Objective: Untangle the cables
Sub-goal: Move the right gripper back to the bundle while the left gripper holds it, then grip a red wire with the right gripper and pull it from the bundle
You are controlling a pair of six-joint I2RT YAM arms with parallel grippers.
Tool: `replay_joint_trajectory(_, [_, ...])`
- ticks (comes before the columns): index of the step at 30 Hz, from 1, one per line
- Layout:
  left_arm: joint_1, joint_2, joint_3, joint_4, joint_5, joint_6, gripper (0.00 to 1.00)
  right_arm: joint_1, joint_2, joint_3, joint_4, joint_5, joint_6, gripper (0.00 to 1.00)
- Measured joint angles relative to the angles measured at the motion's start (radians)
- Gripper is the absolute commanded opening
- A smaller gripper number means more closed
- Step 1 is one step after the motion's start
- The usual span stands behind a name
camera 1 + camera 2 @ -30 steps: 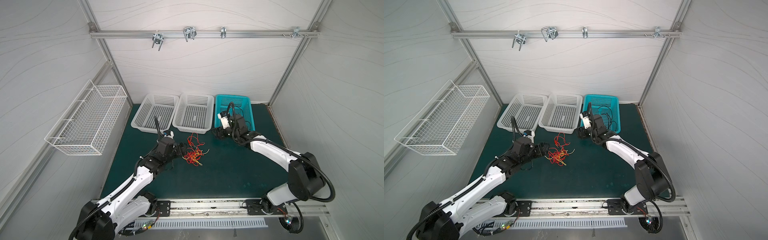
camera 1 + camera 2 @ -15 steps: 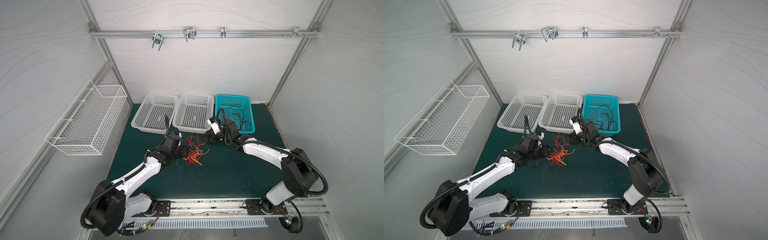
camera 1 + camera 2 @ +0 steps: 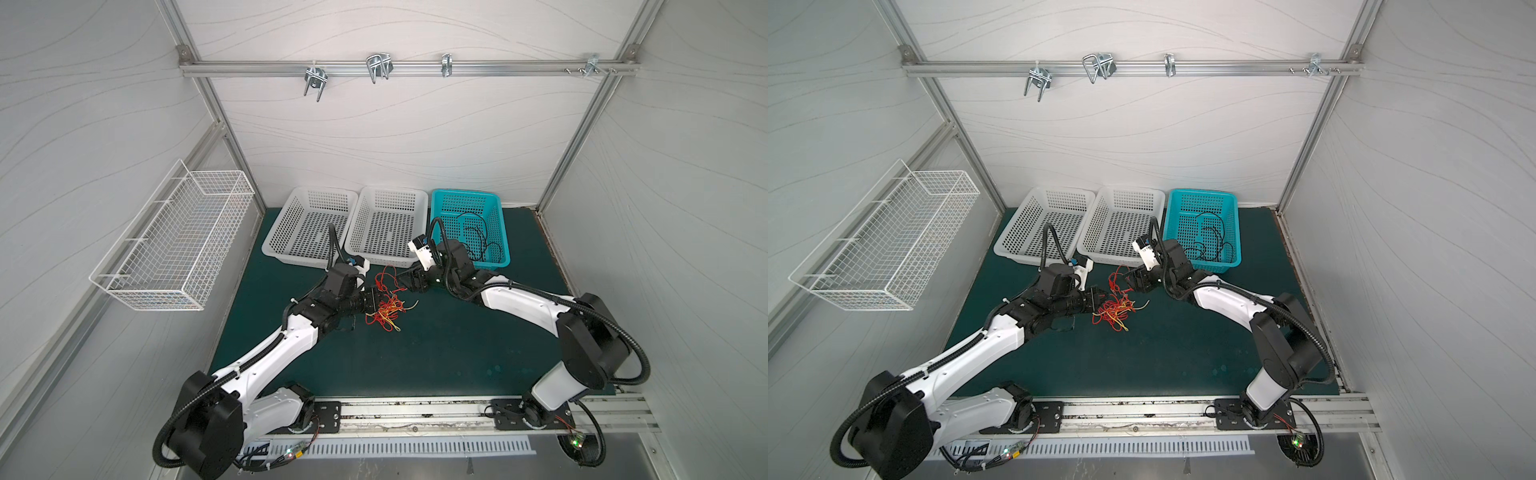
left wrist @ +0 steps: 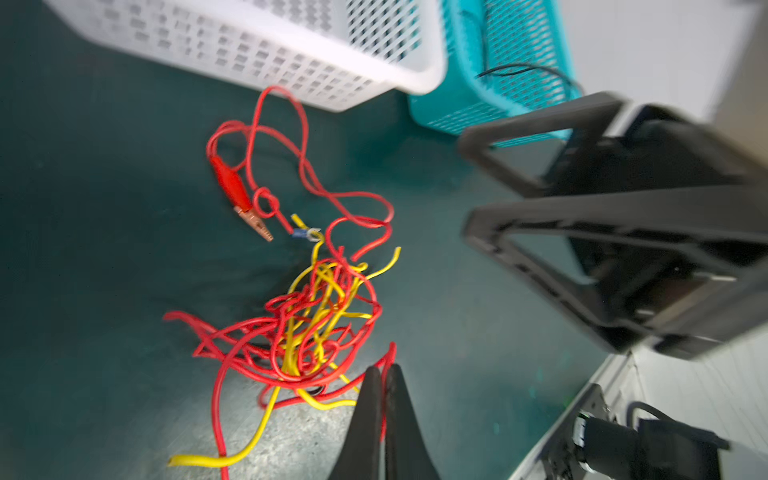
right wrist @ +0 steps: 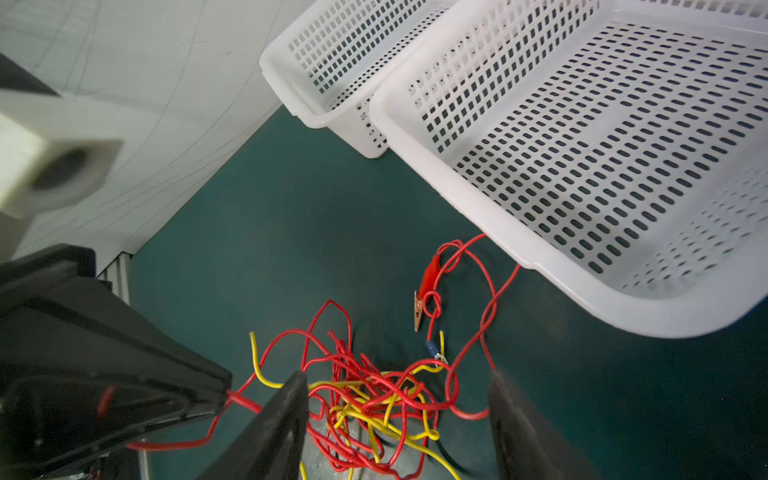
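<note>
The cables (image 3: 388,309) (image 3: 1115,311) lie as a red and yellow tangle on the green mat in front of the white baskets. My left gripper (image 3: 376,301) (image 4: 384,370) sits at the tangle's left edge, shut on one red strand. In the right wrist view that strand runs taut from its tip into the heap (image 5: 374,403). My right gripper (image 3: 409,280) (image 5: 397,378) hovers open over the tangle's far right side, its fingers (image 5: 291,399) straddling the heap. A red alligator clip (image 4: 230,183) (image 5: 428,276) lies at the loose end near the middle basket. Thin black cables (image 3: 478,237) rest in the teal basket.
Two white perforated baskets (image 3: 307,226) (image 3: 386,232) and a teal basket (image 3: 465,208) line the back of the mat. A white wire basket (image 3: 174,245) hangs on the left wall. Green mat stretches toward the front rail.
My left gripper has shut on a red strand. My right arm has swung left from the teal basket to above the tangle, still open.
</note>
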Motion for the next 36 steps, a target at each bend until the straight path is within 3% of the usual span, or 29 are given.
replay_joint_trajectory(9, [0.000,-0.097,0.093,-0.005,-0.001,0.035,0.00,0.020,-0.053,0.000,0.021,-0.164,-0.001,0.68])
replay_joint_trajectory(27, [0.000,-0.160,0.103,0.057,0.040,0.041,0.00,0.064,0.064,-0.004,0.065,-0.134,0.021,0.62])
replay_joint_trajectory(31, [0.000,-0.160,0.103,0.057,0.040,0.041,0.00,0.065,0.073,-0.010,0.065,-0.115,0.027,0.43])
replay_joint_trajectory(33, [0.000,-0.160,0.102,0.057,0.039,0.040,0.00,0.066,0.079,-0.010,0.067,-0.104,0.028,0.23])
replay_joint_trajectory(36, [0.000,-0.160,0.101,0.057,0.031,0.040,0.00,0.068,0.088,-0.010,0.070,-0.083,0.030,0.02])
